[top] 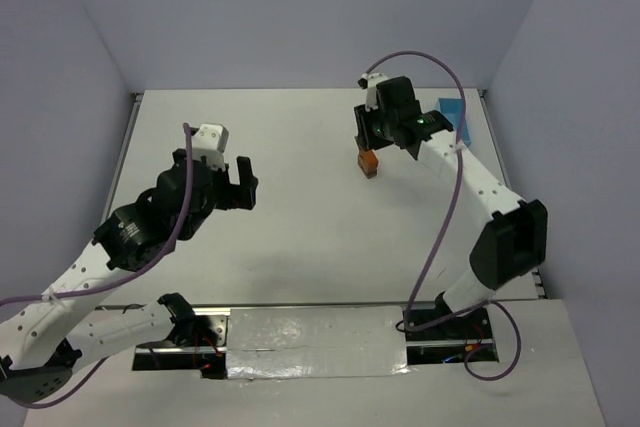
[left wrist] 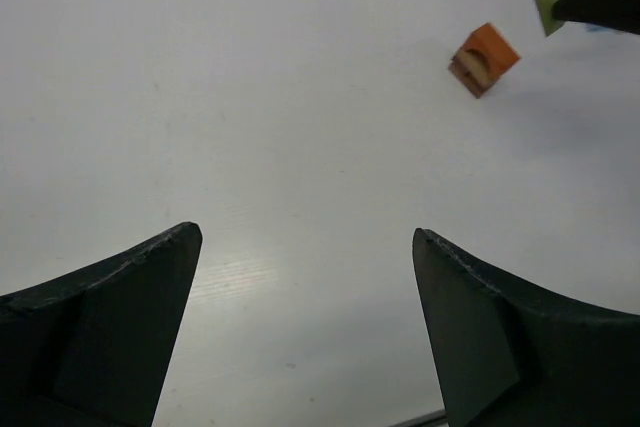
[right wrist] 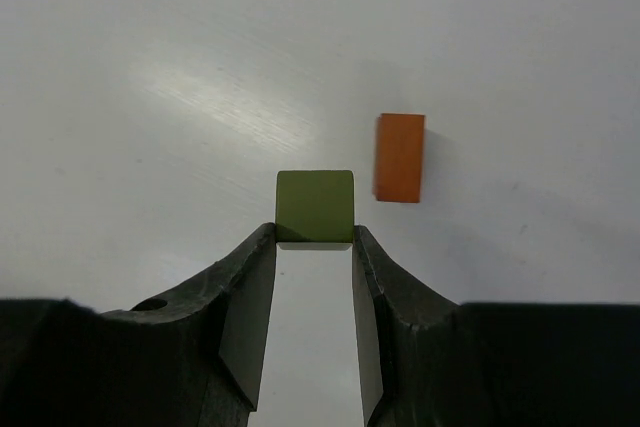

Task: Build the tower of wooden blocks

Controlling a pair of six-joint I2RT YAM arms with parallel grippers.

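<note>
1. Left arm: the left fingers (left wrist: 110, 337) stand fully apart and hold nothing. Only bare bench (top: 300, 237) shows between them in the left wrist view. In the top view this arm sits over the left half of the bench, well apart from the blocks.

2. Right arm: the right fingers (right wrist: 240, 307) are closed on the olive green block (right wrist: 315, 205), 1 finger on each of 2 opposite sides. The block sits at the fingertips and projects forward of them. Its underside does not touch the bench.

3. Wood block tower: 2 of its pieces are visible, and they are not stacked.
   - The orange block (right wrist: 400, 157) rests on the bench. It lies just beside the olive green block, on that block's right in the right wrist view, with a clear gap between the 2.
   - In the left wrist view, the orange block (left wrist: 484, 59) shows a tan face with an arch-shaped mark.

4. Location: both blocks are at the far right of the bench, below the right wrist in the top view, near the light blue tray (top: 452, 113) at the far right corner.
</note>
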